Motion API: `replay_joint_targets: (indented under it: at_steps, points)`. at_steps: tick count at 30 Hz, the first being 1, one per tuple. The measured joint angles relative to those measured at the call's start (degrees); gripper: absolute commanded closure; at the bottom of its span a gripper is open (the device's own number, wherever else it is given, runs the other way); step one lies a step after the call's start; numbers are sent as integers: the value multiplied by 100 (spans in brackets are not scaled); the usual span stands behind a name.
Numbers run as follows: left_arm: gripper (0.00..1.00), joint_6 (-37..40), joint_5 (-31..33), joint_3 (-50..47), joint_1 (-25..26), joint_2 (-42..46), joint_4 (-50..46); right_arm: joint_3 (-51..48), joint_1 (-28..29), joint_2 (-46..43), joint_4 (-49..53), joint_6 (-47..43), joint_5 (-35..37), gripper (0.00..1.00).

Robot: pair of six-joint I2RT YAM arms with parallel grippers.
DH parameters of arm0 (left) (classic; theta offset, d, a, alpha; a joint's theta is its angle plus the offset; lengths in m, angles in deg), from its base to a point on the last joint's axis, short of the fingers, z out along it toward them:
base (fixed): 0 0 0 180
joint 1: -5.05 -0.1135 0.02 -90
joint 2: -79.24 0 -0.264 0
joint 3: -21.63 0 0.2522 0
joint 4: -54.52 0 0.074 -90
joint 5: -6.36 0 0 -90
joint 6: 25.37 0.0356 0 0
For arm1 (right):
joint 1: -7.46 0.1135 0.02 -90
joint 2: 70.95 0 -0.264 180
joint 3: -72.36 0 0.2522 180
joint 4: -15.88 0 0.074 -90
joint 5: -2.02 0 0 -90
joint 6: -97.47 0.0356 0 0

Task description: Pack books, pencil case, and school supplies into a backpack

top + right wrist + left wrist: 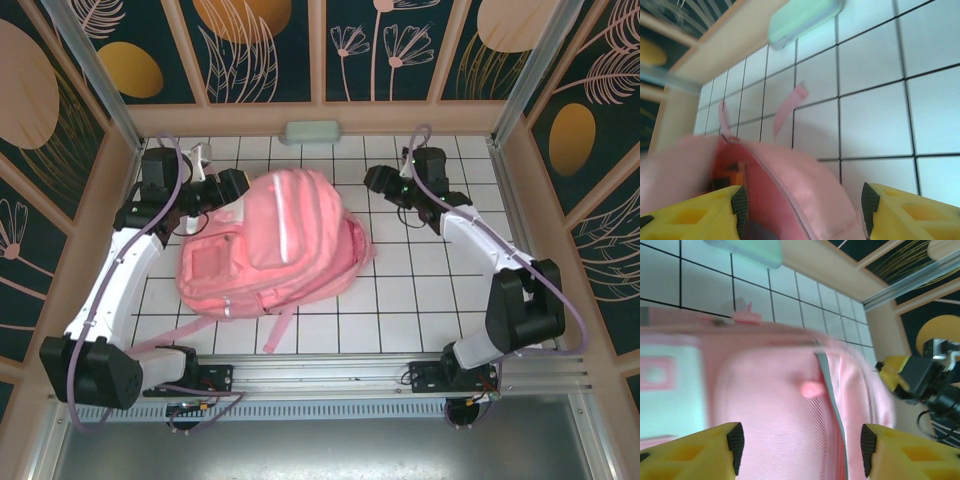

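Two end effectors flank the backpack point(270, 245) in the top view. The left end effector point(240, 186) sits at its upper left corner and the right end effector point(372, 180) just off its upper right edge, both with fingers spread and nothing between them. The pencil case point(312, 132) lies on the tiled surface point(400, 300) against the far wall, beyond and between the two, well apart from the backpack.

From the left wrist, the fingers point(735, 440) stand wide, with pink fabric and a pale strip point(830, 390) directly ahead. The pencil case point(747, 250) is further ahead, to the left.

From the right wrist, the fingers point(740, 200) stand equally wide. The backpack's open mouth point(765, 170) lies just ahead between them, with something orange and dark inside that I cannot identify. The pencil case point(800, 20) is well ahead.

The step in hand looks like straightening the backpack. For the pencil case later, the right end effector probably has the clearer line. It should first lift clear of the mouth so the floppy fabric isn't dragged, then come down across the case's short width near its middle, since the wall crowds its far side. The left would do well to pinch the rim and hold the mouth open, as the soft backpack is likely to sag shut.
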Motion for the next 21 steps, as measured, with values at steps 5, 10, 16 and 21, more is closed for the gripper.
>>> replay_joint_targets:
  at_steps: [5, 10, 16, 21]
  points:
    - [31, 92, 313, 903, 24, -1010, 66, 1045, -409, 1204, -385, 485, -332, 48]
    - [33, -103, 498, 2260, 22, -2763, 717, 2769, -507, 3036, -704, 922, -826, 59]
    - [30, -654, 737, 4030, -2, -5278, 1626, 4428, -673, 5007, -964, 1615, -1432, 63]
    - [29, -1528, 739, 6166, -87, -7449, 2218, 6196, -748, 6443, -874, 2070, -1652, 69]
